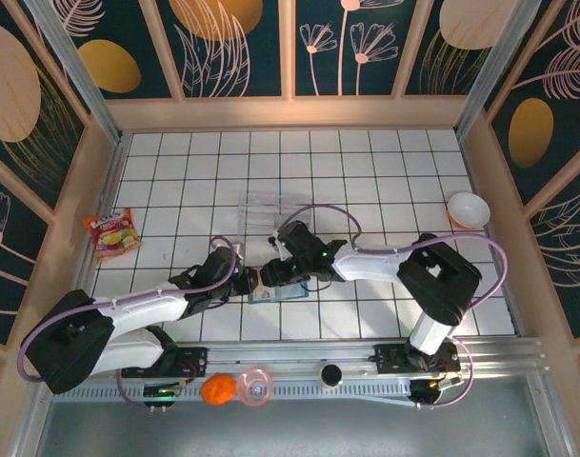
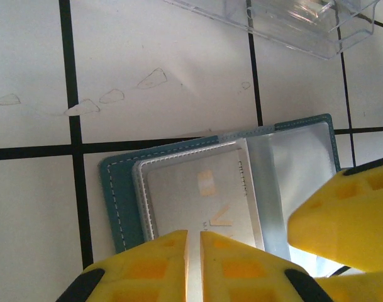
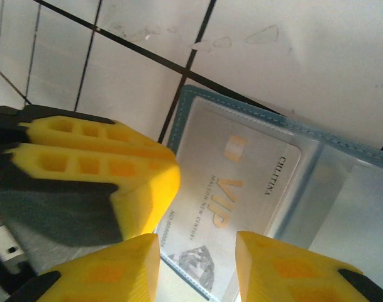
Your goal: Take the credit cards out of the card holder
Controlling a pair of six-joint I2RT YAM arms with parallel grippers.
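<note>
One credit card [image 3: 241, 189], marked VIP, sits in the clear sleeve of the open card holder [image 2: 119, 207], flat on the tiled desk [image 2: 178, 63]. We note the left claw [image 2: 194, 242] slightly open at the holder's edge; right claw [image 3: 196, 244] released, fingers straddling the card's end. Clear tray [image 2: 304, 25] lies beyond

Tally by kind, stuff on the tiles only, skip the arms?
wallet: 1
card showing in the wallet: 1
clear tray: 1
bowl: 1
snack packet: 1
Total: 5
</note>
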